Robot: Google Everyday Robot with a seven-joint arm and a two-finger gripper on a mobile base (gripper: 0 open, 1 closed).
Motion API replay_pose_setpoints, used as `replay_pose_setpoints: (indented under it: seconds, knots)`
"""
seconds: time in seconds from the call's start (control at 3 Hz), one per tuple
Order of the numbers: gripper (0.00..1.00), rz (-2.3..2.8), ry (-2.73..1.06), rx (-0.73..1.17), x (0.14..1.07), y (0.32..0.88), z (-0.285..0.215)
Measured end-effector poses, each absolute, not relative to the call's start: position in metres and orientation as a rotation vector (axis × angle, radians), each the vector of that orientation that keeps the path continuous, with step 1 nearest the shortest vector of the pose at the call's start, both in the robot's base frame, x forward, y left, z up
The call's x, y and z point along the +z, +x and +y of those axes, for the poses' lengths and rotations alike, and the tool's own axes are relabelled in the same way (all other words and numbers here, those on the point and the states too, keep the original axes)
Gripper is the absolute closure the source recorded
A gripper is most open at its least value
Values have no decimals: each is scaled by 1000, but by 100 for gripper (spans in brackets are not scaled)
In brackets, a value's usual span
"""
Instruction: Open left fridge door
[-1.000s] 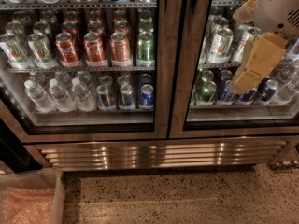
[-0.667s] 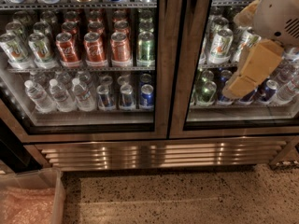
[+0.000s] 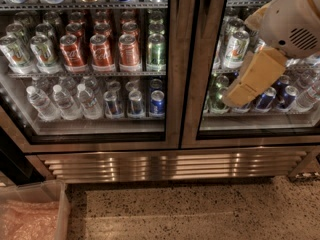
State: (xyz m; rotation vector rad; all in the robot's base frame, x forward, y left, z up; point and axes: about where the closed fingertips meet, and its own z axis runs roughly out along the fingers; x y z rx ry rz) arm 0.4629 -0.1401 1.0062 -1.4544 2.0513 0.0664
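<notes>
The left fridge door [image 3: 92,66], a tall clear glass pane in a brushed steel frame, stands closed. It sits well to the left of the gripper, and its right-hand stile lies flush against the stile of the matching right glass door [image 3: 210,59].

The tan, block-shaped gripper [image 3: 239,95] hangs in front of the right door's glass, angled down and to the left from a white rounded arm housing [image 3: 292,19] with a vent grille. Whether the gripper is spread or closed cannot be told from this angle, and it is not clear whether it touches the glass.

Behind the left pane, level with the gripper and far to its left, is a row of red drink cans [image 3: 102,51] with a green can [image 3: 156,51] at its right end. One shelf lower are clear water bottles [image 3: 62,101] and short blue cans [image 3: 157,104]. Directly behind the gripper, more cans fill the right door's shelves.

Below the gripper, a ribbed steel kick panel [image 3: 170,164] runs under both doors, above a speckled stone floor [image 3: 200,209]. At the lower left, far from the gripper, stands a clear plastic bin [image 3: 62,211] holding pinkish wrap.
</notes>
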Motion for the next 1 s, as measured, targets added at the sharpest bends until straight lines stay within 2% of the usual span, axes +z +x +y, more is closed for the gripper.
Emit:
replay_pose_setpoints:
  seconds: [0.33,1.0]
  knots:
    - [0,2043,-1441,57,1010,462,-143]
    - [0,2000,-1462,218,989,502,-104]
